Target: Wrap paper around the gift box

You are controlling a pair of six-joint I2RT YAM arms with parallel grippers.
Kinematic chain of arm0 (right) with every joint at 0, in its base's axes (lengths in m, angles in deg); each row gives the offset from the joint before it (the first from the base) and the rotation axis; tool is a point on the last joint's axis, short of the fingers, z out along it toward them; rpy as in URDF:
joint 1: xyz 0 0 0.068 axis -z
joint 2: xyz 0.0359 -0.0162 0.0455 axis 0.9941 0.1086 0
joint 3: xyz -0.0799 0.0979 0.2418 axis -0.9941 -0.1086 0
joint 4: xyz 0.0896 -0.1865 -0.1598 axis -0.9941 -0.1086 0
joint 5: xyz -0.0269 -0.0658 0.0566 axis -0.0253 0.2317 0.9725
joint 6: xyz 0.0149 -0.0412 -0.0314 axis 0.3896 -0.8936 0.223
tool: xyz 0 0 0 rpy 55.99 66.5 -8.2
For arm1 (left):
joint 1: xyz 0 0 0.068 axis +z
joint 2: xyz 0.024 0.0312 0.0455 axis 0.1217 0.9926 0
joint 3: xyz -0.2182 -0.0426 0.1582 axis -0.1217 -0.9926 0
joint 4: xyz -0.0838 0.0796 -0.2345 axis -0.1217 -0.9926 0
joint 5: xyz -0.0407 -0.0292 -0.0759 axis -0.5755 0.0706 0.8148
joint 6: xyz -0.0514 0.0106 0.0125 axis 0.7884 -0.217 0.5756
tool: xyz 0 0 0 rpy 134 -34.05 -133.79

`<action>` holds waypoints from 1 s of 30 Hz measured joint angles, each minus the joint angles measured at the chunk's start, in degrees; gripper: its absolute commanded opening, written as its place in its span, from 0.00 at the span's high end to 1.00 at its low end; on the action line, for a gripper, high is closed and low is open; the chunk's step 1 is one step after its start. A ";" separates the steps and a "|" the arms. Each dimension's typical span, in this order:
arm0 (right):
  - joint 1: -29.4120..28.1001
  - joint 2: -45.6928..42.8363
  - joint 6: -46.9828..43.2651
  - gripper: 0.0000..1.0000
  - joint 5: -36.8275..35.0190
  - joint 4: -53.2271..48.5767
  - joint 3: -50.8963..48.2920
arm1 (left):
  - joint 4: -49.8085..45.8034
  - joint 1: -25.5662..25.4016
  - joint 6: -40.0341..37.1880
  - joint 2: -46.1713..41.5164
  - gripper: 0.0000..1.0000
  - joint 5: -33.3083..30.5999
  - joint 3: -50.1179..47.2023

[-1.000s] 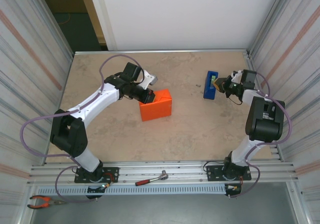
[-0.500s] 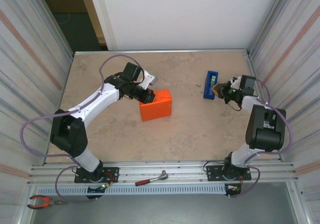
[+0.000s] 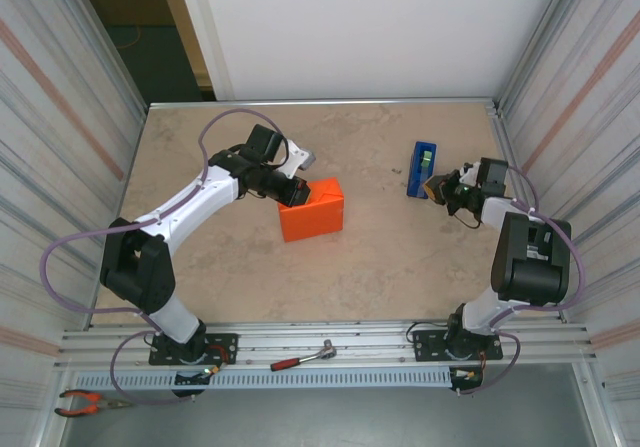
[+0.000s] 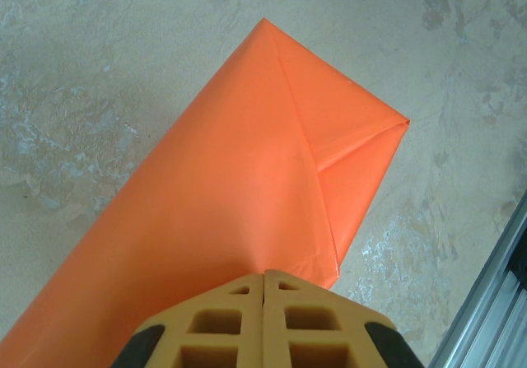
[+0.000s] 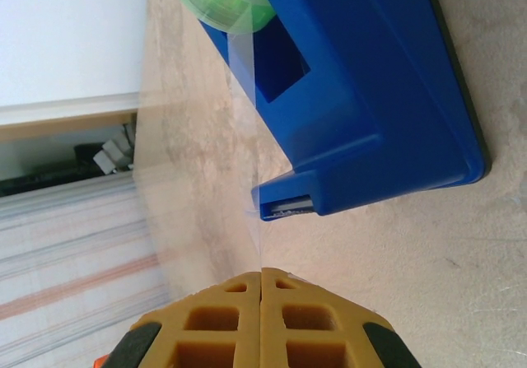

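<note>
The left gripper (image 4: 263, 279) has its jaws pressed together, tips resting on the folded end of the orange paper (image 4: 230, 187), a box-shaped parcel stretching ahead of it. The right gripper (image 5: 262, 276) pinches a clear tape strip (image 5: 240, 162) that runs forward to the blue tape dispenser (image 5: 370, 80) just ahead.

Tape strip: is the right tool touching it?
Touching. Right wrist view shows the clear tape strip running from the blue tape dispenser into the shut right tool.

closed left gripper (image 4: 264, 279) against folded paper (image 4: 239, 195)
</note>
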 measured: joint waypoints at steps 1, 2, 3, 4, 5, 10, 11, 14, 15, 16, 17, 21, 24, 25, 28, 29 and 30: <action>-0.02 0.00 0.00 1.00 0.04 0.00 -0.33 | 0.00 0.00 0.00 0.00 1.00 0.00 0.02; -0.02 0.02 0.00 1.00 0.02 0.02 -0.61 | 0.00 -0.04 0.00 0.00 1.00 0.00 0.00; -0.02 0.09 0.00 1.00 -0.04 0.00 -0.90 | 0.00 -0.07 0.00 0.00 1.00 -0.04 0.00; -0.02 0.11 0.00 1.00 -0.24 0.22 -1.16 | -0.02 -0.11 0.00 0.00 1.00 -0.15 0.00; -0.02 0.20 0.00 1.00 -0.44 0.46 -1.42 | -0.02 -0.15 0.00 -0.02 1.00 -0.20 0.02; 0.00 1.29 0.00 1.00 -0.96 2.12 -2.38 | -0.02 -0.22 0.00 -0.02 1.00 -0.31 0.02; 0.00 1.75 0.02 1.00 -1.01 2.64 -2.54 | -0.02 -0.22 0.00 -0.02 1.00 -0.31 0.02; 0.07 3.45 0.11 1.00 -1.01 4.70 -2.73 | -0.02 -0.22 0.00 -0.02 1.00 -0.33 0.00; 0.07 4.20 0.26 1.00 -0.98 5.60 -2.73 | 0.00 -0.22 0.00 -0.02 1.00 -0.35 0.02; 0.11 5.09 0.46 1.00 -0.94 6.71 -2.73 | -0.02 -0.22 0.00 -0.02 1.00 -0.35 0.00; 0.11 5.99 0.74 1.00 -0.79 8.00 -2.73 | 0.00 -0.22 0.00 -0.02 1.00 -0.35 0.02; 0.17 8.68 2.34 1.00 0.74 12.31 -2.73 | -0.02 -0.24 0.00 -0.02 1.00 -0.35 0.00; 0.00 10.54 3.82 1.00 2.21 14.16 -2.73 | -0.02 -0.24 0.00 -0.02 1.00 -0.37 0.00; -0.55 11.74 4.50 1.00 1.99 14.58 -2.80 | -0.02 -0.24 0.00 -0.02 1.00 -0.37 0.02; -1.86 14.93 6.03 1.00 1.11 16.20 -3.91 | -0.02 -0.24 0.02 -0.04 1.00 -0.37 0.02; -1.88 14.84 6.40 1.00 0.96 16.65 -3.98 | -0.02 -0.24 0.00 -0.04 1.00 -0.39 0.00; -1.90 14.78 6.71 1.00 0.90 17.05 -4.20 | -0.02 -0.26 0.00 -0.07 1.00 -0.39 0.00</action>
